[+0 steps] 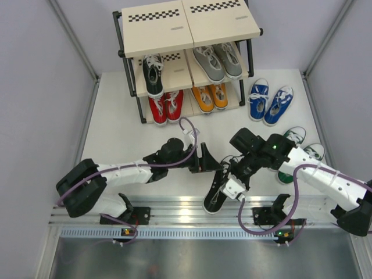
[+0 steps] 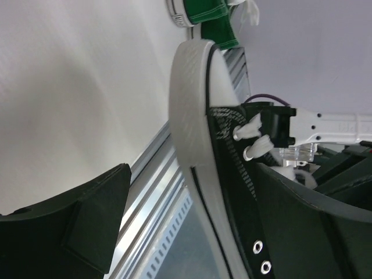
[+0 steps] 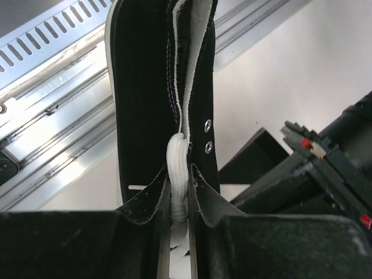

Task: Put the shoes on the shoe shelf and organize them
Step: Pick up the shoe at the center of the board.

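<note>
- Right wrist view: the black shoe [image 3: 145, 87] hangs at the near edge of the table [image 1: 116, 133], between the arms; soft, light canvas (only the sole [image 2: 189, 145] is stiff).
- The right gripper [image 3: 179, 200] pinches lace [image 3: 177, 168] and eyelet flaps; the heel collar looks a firmer hold.
- The left gripper [image 1: 213, 163] stands spread, the shoe between its fingers, not clamped.
- Left wrist alone shows the sole's textured edge; only the top view shows the shoe shelf [image 1: 174, 35] and the mate [image 1: 153, 74].

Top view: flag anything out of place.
One black shoe is tipped sideways near the table's near edge, pinched in the right gripper. Its mate sits alone on the shelf. The blue pair and green pair sit on the table, unshelved.
</note>
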Robot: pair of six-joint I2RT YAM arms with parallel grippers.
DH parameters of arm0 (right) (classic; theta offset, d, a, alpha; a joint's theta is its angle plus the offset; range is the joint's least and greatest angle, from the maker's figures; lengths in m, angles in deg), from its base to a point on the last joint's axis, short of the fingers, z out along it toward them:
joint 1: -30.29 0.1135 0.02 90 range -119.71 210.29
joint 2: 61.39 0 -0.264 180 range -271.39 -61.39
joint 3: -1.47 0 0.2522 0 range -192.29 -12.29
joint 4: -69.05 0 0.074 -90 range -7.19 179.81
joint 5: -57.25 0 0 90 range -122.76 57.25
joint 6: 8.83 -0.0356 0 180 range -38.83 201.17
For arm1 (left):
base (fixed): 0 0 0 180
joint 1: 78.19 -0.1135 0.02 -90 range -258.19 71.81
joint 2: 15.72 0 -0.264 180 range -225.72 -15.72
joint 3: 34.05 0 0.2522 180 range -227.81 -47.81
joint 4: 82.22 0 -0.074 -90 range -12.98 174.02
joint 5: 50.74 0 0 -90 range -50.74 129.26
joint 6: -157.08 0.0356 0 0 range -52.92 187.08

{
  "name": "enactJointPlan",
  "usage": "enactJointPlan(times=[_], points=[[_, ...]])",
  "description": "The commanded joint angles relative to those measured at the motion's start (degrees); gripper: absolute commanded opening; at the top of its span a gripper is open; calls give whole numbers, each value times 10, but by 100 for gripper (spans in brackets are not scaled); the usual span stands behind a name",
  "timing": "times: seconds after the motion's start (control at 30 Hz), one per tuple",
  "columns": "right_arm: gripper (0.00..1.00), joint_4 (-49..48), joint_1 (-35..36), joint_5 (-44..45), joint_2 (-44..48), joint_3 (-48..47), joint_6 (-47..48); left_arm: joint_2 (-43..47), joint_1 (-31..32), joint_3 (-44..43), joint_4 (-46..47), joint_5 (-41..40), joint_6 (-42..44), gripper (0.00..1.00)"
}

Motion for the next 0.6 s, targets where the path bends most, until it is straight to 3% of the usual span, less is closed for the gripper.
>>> enactJointPlan(times=[0.0, 0.33, 0.57], points=[[0, -9, 16, -50, 7, -27, 17, -29, 17, -39, 127, 4, -43, 91], [0, -24, 32, -24, 7, -10, 13, -103, 45, -68, 169, 16, -87, 87], [0, -24, 34, -18, 11, -2, 8, -110, 53, -71, 175, 20, -94, 47]])
